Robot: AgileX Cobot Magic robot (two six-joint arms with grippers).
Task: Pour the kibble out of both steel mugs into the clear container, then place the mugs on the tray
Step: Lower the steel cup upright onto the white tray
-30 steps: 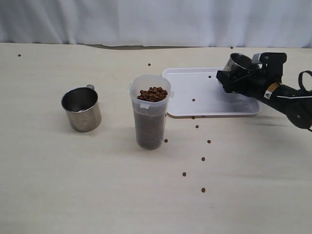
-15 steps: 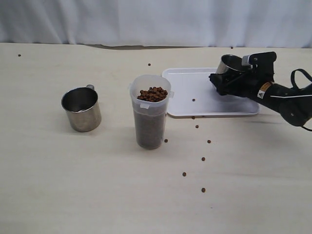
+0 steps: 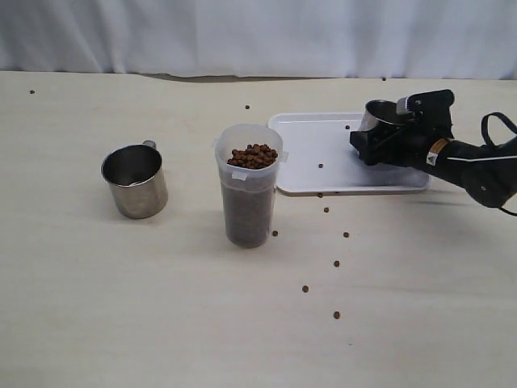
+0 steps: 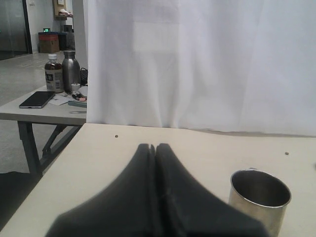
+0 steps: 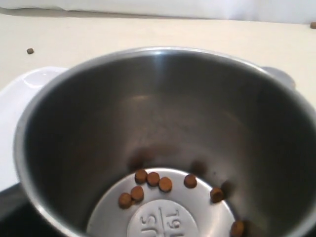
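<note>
My right gripper is shut on a steel mug and holds it low over the right end of the white tray. I cannot tell whether the mug touches the tray. In the right wrist view the mug fills the picture, with several kibble pellets on its bottom. The other steel mug stands upright and alone on the left of the table; it also shows beside my shut, empty left gripper as a steel mug. The clear container stands mid-table, heaped with kibble.
Loose pellets lie scattered on the table in front of the tray, and a few lie on the tray. A white curtain closes off the table's far edge. A side table with bottles stands beyond the left corner.
The right gripper has carried its mug leftward over the tray and then slightly down. The other mug, the container and the left gripper have not moved.
</note>
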